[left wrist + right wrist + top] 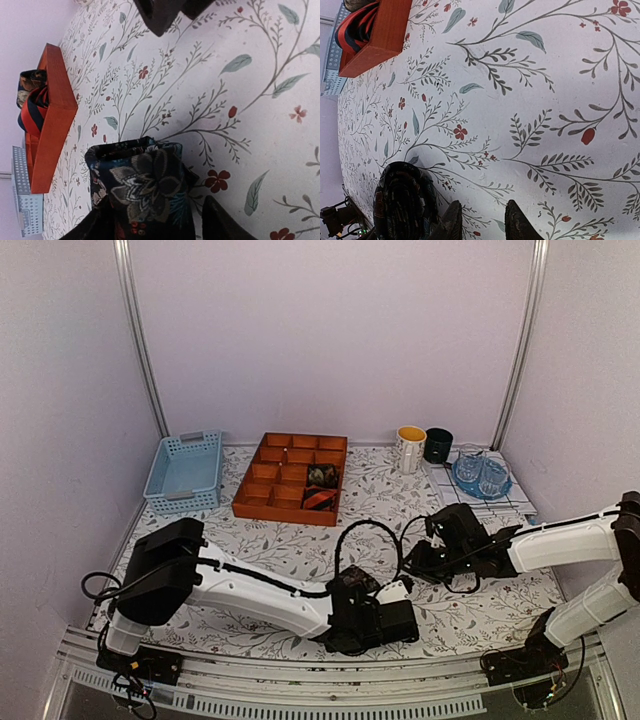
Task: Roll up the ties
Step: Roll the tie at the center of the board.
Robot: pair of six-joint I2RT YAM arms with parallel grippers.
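One rolled dark tie [145, 180] stands on the bench [260, 100] near its front edge, and the left claw [152, 207] is opening around it. The right claw [484, 210] hangs near it, released, with nothing inside. Bare bench separates them from the orange tray [262, 502], whose right-hand compartments contain a red-and-black tie [320, 499] and a patterned tie [321, 475].

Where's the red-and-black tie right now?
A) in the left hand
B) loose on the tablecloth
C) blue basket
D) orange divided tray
D: the red-and-black tie sits coiled in a compartment of the orange divided tray, while the coil between the fingers of the left hand is a dark floral tie.
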